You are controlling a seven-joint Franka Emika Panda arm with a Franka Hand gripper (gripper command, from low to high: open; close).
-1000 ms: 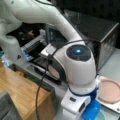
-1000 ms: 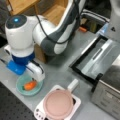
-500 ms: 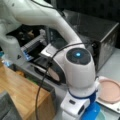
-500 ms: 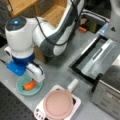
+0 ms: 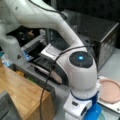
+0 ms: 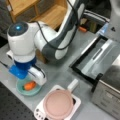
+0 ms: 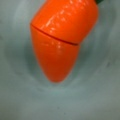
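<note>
An orange toy carrot (image 6: 29,85) lies in a teal bowl (image 6: 20,91) at a front view's lower left. My gripper (image 6: 28,80) hangs straight down over the bowl on a blue and white wrist, right above the carrot. The wrist view is filled by the carrot (image 7: 62,42), its tip pointing down, resting on the bowl's pale teal floor (image 7: 100,97). No finger shows in the wrist view. In a front view the wrist (image 5: 81,100) stands at the bottom, hiding the bowl and carrot.
A pink round pan (image 6: 58,103) sits on a white electric cooker beside the bowl. A metal oven (image 5: 100,32) with its door (image 6: 97,60) folded open stands behind. A wooden shelf (image 6: 45,12) and wooden box (image 5: 22,92) flank the arm.
The wrist has sunk slightly toward the bowl. The carrot, pan and oven have not moved.
</note>
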